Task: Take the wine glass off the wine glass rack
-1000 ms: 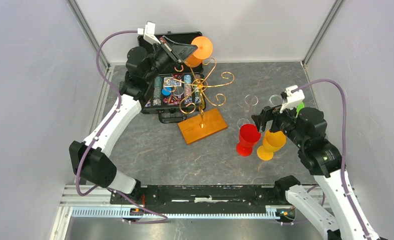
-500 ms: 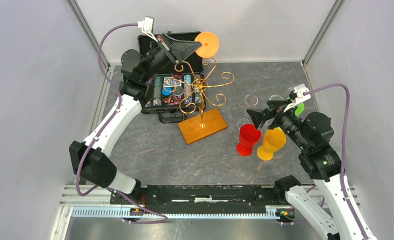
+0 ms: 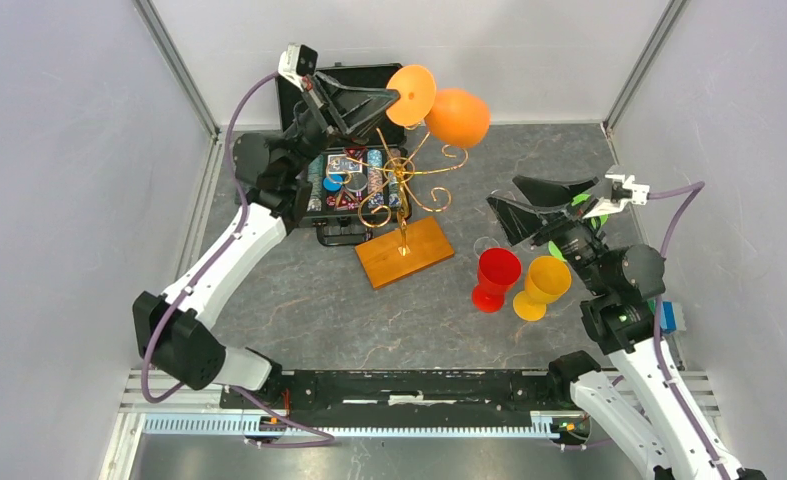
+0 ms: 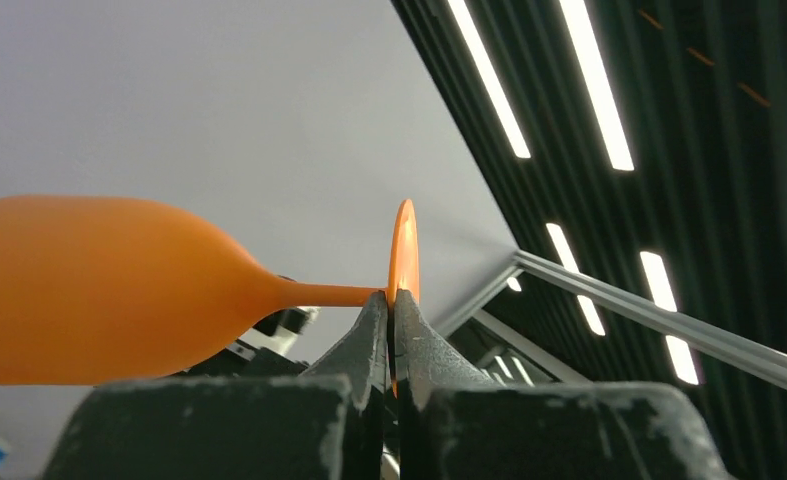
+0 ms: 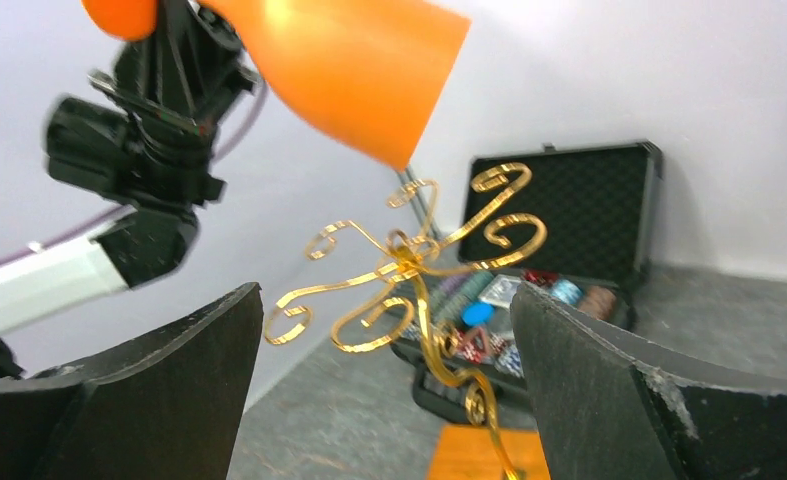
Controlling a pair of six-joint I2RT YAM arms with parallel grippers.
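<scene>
My left gripper [image 3: 397, 95] is shut on the round foot of an orange wine glass [image 3: 457, 117] and holds it in the air above the rack, clear of the arms. In the left wrist view the jaws [image 4: 393, 305] pinch the foot edge-on, and the glass [image 4: 99, 290] lies sideways to the left. The golden wire rack [image 3: 409, 180] stands on its orange-brown wooden base [image 3: 405, 251]; no glass hangs on it. My right gripper [image 3: 504, 198] is open and empty, raised right of the rack. The right wrist view shows the rack [image 5: 414, 265] and the glass's bowl [image 5: 354, 65] above it.
An open black case of chips [image 3: 354, 185] lies behind the rack. A red glass [image 3: 494, 278] and a yellow glass [image 3: 542, 287] stand at right, with clear glasses behind them partly hidden by my right arm.
My left gripper has lifted the orange glass up and right, off the rack, tipping it sideways. My right gripper has risen from near the red and yellow glasses and turned toward the rack.
</scene>
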